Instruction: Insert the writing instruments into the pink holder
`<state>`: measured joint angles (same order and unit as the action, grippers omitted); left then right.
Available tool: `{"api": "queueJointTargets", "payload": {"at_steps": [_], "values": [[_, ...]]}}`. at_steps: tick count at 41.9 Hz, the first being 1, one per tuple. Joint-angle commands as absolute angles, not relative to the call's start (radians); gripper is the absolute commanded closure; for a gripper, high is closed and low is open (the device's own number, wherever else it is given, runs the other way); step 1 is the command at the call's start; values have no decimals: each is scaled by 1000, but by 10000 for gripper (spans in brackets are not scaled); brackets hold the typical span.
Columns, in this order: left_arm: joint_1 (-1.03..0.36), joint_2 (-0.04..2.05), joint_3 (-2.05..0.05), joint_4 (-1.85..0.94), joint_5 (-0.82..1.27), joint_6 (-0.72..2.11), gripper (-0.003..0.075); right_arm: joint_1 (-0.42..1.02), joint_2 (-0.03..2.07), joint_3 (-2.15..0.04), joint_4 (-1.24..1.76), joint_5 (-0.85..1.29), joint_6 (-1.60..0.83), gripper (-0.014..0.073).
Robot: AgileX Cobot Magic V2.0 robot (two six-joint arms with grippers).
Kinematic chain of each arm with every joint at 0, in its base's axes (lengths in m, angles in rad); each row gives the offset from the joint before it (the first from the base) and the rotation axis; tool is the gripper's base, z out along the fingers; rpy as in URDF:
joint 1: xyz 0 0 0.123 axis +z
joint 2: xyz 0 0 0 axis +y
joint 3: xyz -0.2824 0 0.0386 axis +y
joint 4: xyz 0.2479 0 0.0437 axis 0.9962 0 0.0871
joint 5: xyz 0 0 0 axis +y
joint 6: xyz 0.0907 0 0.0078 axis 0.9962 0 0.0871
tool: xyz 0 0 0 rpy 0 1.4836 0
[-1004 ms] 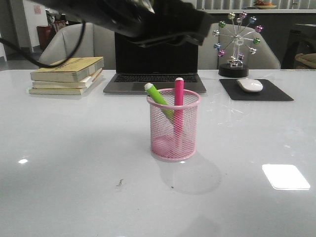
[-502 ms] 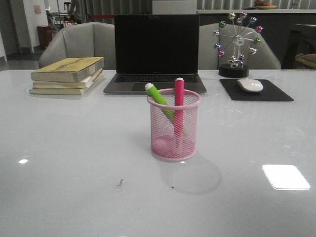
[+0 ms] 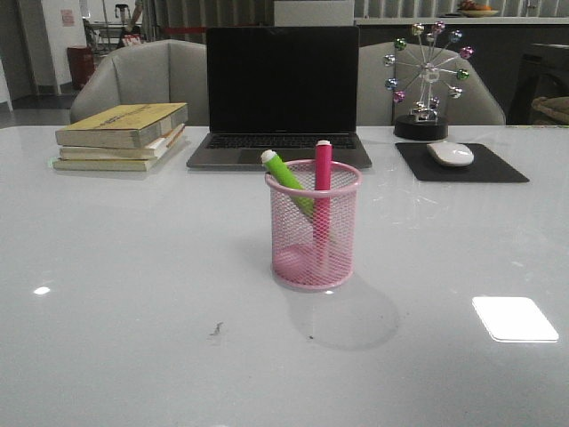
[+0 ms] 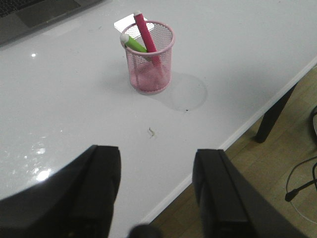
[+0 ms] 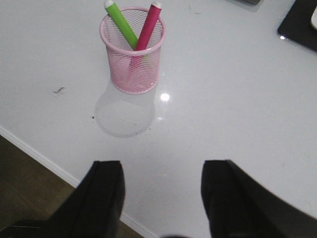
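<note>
Front view: glossy white table point(image 3: 133, 294), laptop point(image 3: 280, 93) and books point(image 3: 120, 133) behind. Pink holder point(image 3: 316, 227) holds green marker point(image 3: 286, 180) and pink marker point(image 3: 322, 182). Left pincer point(image 4: 156, 191) and right pincer point(image 5: 161, 196) both spread, empty.

The right claw point(image 5: 161, 198) hangs with its two dark fingers point(image 5: 104, 198) spread wide apart and nothing between them, above the near edge of the white table point(image 5: 237, 89). Well beyond the fingers stands the pink holder point(image 5: 132, 54), upright on the table, its mesh wall casting a round pale shadow toward the edge. Two markers stand inside it, crossing low within the mesh: the lime green marker point(image 5: 121, 24) leans one way and the bright pink marker point(image 5: 148, 26) leans the other, both whitish caps poking above the rim. A small dark speck point(image 5: 59, 90) lies on the table beside the holder. A dark mat corner point(image 5: 299, 27) shows at the far side, and brown floor point(image 5: 29, 183) shows past the table edge.
</note>
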<state>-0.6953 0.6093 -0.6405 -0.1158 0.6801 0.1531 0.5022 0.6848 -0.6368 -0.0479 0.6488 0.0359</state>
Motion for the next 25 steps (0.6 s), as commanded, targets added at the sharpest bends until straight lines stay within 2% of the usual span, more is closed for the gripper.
{"api": "queueJointTargets", "payload": {"at_steps": [1,14,25], "values": [[-693,607,-647,-117,614,143,315,501,686,-664,-59,581,35,127],[-683,607,-630,-94,614,141,315,501,698,-664,-70,582,35,127],[-603,607,-630,-92,615,98,316,501,698,-664,-71,582,34,129]]}}
